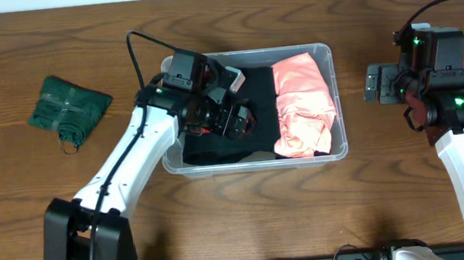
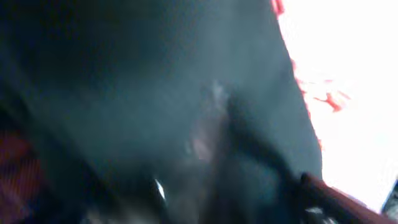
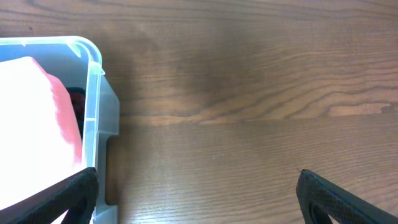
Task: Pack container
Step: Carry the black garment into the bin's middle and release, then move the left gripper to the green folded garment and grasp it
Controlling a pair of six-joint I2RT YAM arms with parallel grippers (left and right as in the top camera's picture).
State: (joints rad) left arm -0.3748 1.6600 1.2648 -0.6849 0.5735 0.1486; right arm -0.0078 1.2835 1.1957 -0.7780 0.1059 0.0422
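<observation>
The clear plastic container (image 1: 334, 96) stands mid-table. Its left half holds a black cloth (image 1: 259, 87) and its right half a folded coral-pink cloth (image 1: 304, 103). My left gripper (image 1: 233, 120) is over the container, above the black cloth. The left wrist view is a blur of black cloth (image 2: 155, 81) with the pink cloth (image 2: 354, 74) at the right, and the fingers are not distinguishable. My right gripper (image 3: 196, 193) is open and empty over bare table just right of the container (image 3: 93, 93). The pink cloth (image 3: 31, 112) shows inside it.
A folded dark green cloth (image 1: 69, 110) lies on the wooden table at the far left, apart from the container. The right arm (image 1: 444, 103) stands to the right of the container.
</observation>
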